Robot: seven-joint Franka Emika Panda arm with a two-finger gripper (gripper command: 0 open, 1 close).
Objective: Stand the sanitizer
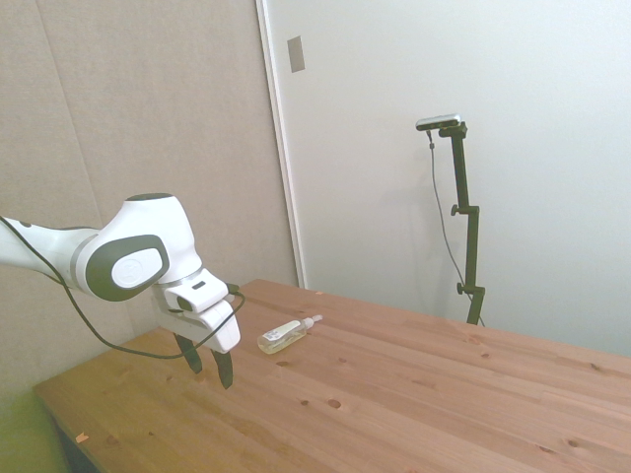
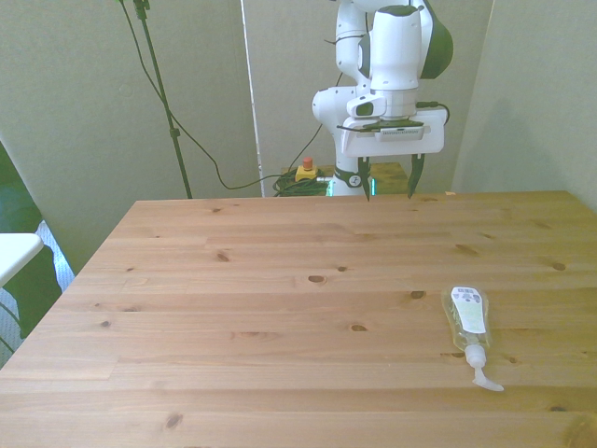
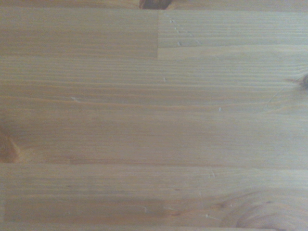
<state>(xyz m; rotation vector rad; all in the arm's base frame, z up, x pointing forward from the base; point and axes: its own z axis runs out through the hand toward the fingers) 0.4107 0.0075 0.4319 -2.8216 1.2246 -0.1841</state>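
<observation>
The sanitizer lies on its side on the wooden table, toward the front view's right, its white nozzle cap pointing at the near edge; the gripper hangs well apart from it above the far edge, fingers spread and holding nothing; the wrist view shows only bare planks.

A pale pine table of knotty planks fills the lower half of the front view, and the wrist view shows only its grain. Behind its far edge, near the top centre, a small red-and-yellow stop button sits among cables. A white surface's corner shows at the left edge.
</observation>
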